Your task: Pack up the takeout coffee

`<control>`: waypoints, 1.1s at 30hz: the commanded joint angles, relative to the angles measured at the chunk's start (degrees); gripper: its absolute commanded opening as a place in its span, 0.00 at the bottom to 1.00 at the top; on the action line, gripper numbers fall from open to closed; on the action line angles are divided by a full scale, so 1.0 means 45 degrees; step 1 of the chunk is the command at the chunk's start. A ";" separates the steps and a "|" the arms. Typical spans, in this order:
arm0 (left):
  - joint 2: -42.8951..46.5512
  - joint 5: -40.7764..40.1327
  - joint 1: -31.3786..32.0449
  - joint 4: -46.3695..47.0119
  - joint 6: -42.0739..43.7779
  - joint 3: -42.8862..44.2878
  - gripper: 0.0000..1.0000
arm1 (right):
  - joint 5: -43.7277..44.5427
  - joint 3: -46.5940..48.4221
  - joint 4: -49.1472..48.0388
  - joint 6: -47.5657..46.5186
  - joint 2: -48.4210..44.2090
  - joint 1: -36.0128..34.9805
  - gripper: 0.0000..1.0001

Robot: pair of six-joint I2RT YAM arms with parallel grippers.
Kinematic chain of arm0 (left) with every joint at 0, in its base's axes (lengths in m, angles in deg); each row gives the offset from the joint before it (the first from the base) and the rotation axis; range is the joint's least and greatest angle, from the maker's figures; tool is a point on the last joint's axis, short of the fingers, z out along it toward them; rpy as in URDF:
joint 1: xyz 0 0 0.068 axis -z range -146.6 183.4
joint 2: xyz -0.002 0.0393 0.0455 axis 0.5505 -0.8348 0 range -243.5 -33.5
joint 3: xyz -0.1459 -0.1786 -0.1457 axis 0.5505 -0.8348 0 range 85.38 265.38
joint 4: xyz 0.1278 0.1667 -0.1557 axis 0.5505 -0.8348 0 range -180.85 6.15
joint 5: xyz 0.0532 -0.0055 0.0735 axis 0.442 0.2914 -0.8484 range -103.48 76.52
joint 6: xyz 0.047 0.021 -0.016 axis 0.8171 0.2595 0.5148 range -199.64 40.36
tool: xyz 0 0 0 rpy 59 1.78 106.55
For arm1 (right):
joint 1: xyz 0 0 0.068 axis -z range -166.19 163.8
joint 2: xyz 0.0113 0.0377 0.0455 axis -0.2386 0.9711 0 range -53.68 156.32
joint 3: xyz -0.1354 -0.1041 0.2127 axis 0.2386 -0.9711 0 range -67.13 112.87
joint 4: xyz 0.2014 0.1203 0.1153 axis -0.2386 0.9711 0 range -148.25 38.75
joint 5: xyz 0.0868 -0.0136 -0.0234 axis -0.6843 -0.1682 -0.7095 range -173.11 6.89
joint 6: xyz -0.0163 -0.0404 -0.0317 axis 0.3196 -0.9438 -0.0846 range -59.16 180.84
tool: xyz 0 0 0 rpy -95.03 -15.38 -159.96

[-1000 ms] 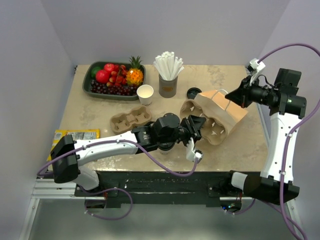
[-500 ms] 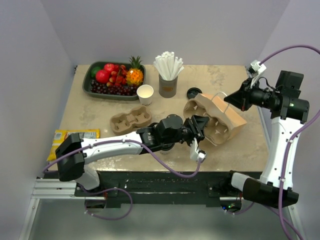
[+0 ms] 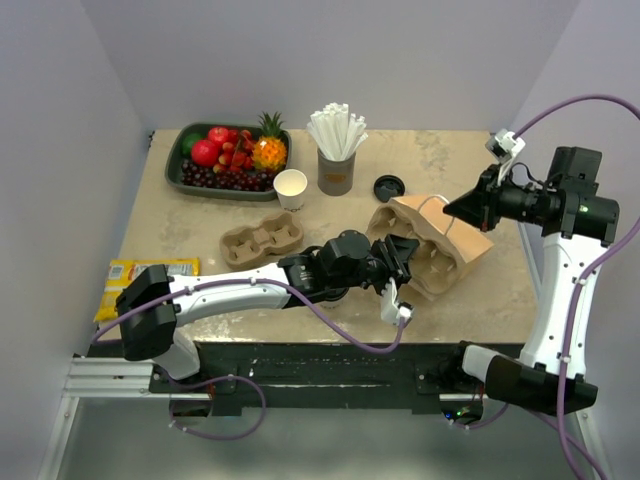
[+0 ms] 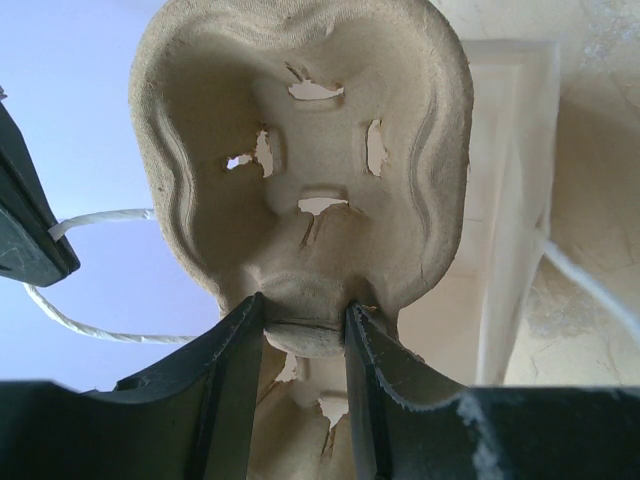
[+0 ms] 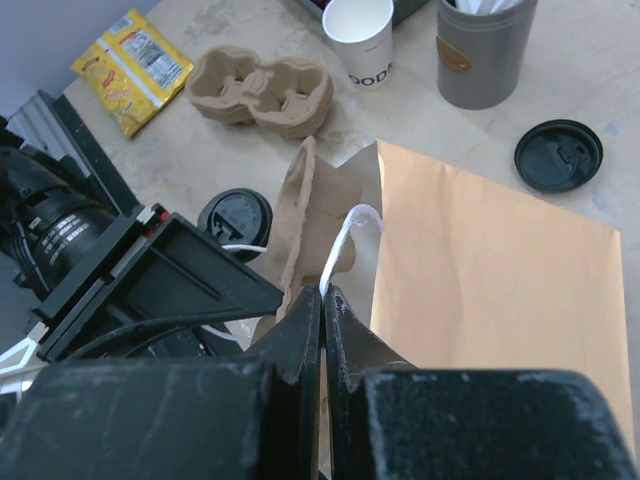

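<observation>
Two tools engaged.

- Takeout coffee [image 5: 235, 215]: stands on the table [image 5: 610, 70] behind the left tool [image 4: 302, 310], under that arm and outside the bag.
- Left tool: fingers clamped on the middle ridge of a pulp carrier [image 4: 300, 150], whose far end sits at the mouth of the paper bag [image 5: 480, 250].
- Right tool [image 5: 322, 295], beyond: pinched together on the bag's string handle [image 5: 340, 240].

Judgement: push the carrier in straight and level, with the handle taut.
</observation>
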 commanded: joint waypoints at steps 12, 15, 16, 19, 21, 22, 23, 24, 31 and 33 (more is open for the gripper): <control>0.0784 0.0661 -0.0250 -0.0672 0.0210 -0.0332 0.00 | -0.0807 0.1121 0.1789 -0.1969 0.0165 -0.0012 0.00; 0.0745 0.0660 -0.0288 -0.0691 0.0034 -0.0216 0.00 | -0.0670 0.1237 0.2217 -0.2419 0.0223 -0.0051 0.00; 0.0745 0.0660 -0.0308 -0.0691 0.0015 -0.0215 0.00 | -0.0689 0.1296 0.2336 -0.2517 0.0262 -0.0090 0.00; 0.0648 0.0680 -0.0367 -0.0691 0.0131 -0.0235 0.00 | -0.0748 0.1336 0.2396 -0.2499 0.0224 -0.0168 0.00; 0.0472 0.0660 -0.0386 -0.0730 0.0229 -0.0235 0.00 | -0.0748 0.1336 0.2396 -0.2499 0.0224 -0.0265 0.00; 0.0433 0.0660 -0.0406 -0.0769 0.0326 -0.0235 0.00 | -0.0787 0.1336 0.2396 -0.2479 0.0204 -0.0343 0.00; 0.0355 0.0660 -0.0425 -0.0750 0.0347 -0.0216 0.00 | -0.0768 0.1316 0.2396 -0.2460 0.0185 -0.0383 0.00; 0.0316 0.0660 -0.0425 -0.0769 0.0385 -0.0215 0.00 | -0.0787 0.1316 0.2415 -0.2459 0.0185 -0.0441 0.00; -0.0134 0.0679 -0.0464 -0.0944 0.0717 0.0174 0.00 | -0.0553 0.1082 0.2396 -0.2616 -0.0030 -0.0812 0.00; -0.0270 0.0738 -0.0464 -0.1042 0.0796 0.0253 0.00 | -0.0592 0.0965 0.2377 -0.2635 -0.0049 -0.0851 0.00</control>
